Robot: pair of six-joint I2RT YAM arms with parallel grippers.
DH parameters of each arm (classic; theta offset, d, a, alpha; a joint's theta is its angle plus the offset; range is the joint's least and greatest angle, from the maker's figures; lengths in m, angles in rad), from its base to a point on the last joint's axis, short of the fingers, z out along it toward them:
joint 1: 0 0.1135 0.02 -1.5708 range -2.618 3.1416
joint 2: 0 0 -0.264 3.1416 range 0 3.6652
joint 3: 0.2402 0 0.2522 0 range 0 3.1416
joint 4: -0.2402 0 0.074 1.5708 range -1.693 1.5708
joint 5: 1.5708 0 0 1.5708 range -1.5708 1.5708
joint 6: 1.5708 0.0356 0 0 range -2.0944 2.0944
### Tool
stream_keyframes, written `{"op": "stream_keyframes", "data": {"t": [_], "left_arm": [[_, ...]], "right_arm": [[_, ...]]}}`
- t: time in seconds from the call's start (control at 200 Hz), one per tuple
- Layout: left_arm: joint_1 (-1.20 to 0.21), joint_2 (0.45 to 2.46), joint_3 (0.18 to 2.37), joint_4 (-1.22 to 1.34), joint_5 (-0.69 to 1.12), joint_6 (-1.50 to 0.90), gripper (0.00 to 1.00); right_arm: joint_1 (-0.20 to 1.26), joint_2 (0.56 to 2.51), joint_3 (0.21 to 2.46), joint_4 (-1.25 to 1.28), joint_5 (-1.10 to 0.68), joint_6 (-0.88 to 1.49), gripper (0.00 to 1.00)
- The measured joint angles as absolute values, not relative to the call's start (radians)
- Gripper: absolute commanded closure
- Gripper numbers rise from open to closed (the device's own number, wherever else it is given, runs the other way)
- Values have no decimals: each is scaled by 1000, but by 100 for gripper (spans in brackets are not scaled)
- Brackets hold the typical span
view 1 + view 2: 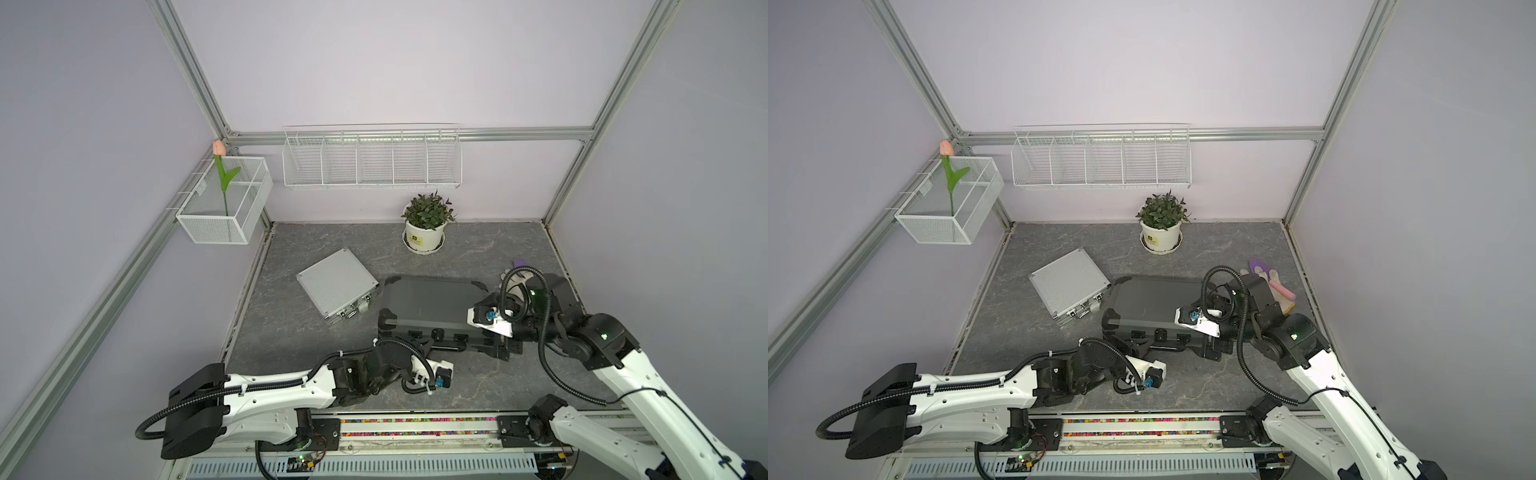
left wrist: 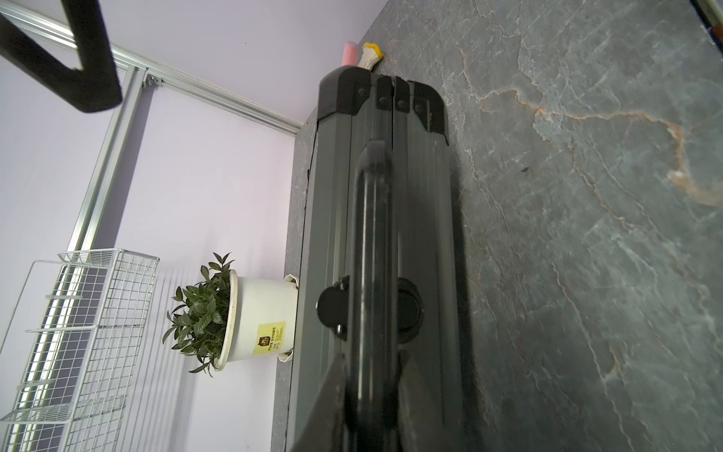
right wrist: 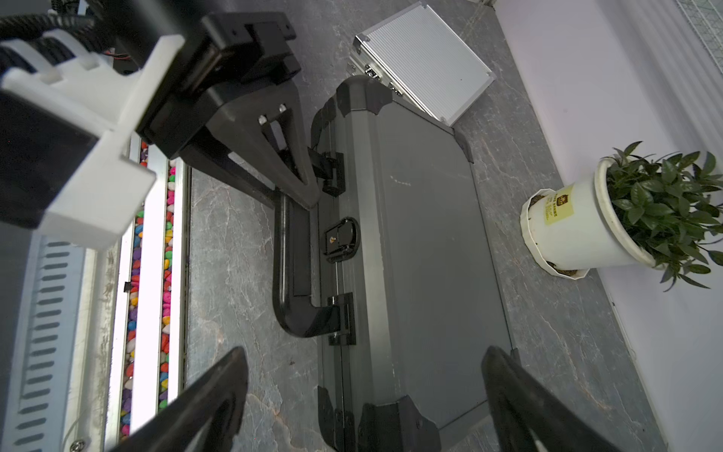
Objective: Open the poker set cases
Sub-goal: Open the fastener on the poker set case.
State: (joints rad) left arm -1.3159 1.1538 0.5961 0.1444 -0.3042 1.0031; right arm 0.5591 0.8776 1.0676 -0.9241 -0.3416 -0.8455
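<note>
Left arm (image 1: 270, 395), lower left, and right arm (image 1: 615, 386), lower right: white shells (image 1: 665, 419), black joints (image 1: 602, 336), black ribbed cables (image 1: 541, 353) bound with white zip ties (image 1: 243, 388). Right gripper (image 3: 364, 352), lower frame: black fingers (image 3: 211, 399).

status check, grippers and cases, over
Left gripper shut on handle of dark grey case; right gripper open at its end. Both cases closed, silver case untouched. Nothing on the lids.

Lilac walls (image 1: 395, 62) with an aluminium frame (image 1: 519, 134) surround a grey marbled tabletop (image 1: 490, 249)
</note>
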Motion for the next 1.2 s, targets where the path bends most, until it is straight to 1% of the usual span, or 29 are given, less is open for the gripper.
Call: {"op": "stream_keyframes", "data": {"t": [0.185,0.43,0.77,1.045,1.2], "left_arm": [[-1316,1153,590,155,-306,1007,100],[-1316,1141,566,186,-309,1035,100],[-1318,1141,540,262,-334,1087,100],[-1320,1147,521,319,-352,1132,100],[-1320,1150,521,329,-359,1140,100]], "right_arm": [[583,902,1046,-916,-360,-900,0],[635,924,987,-855,-369,-928,0],[762,1022,927,-706,-349,-859,1],[781,1028,902,-615,-302,-792,1],[786,1036,902,-590,-287,-772,3]]}}
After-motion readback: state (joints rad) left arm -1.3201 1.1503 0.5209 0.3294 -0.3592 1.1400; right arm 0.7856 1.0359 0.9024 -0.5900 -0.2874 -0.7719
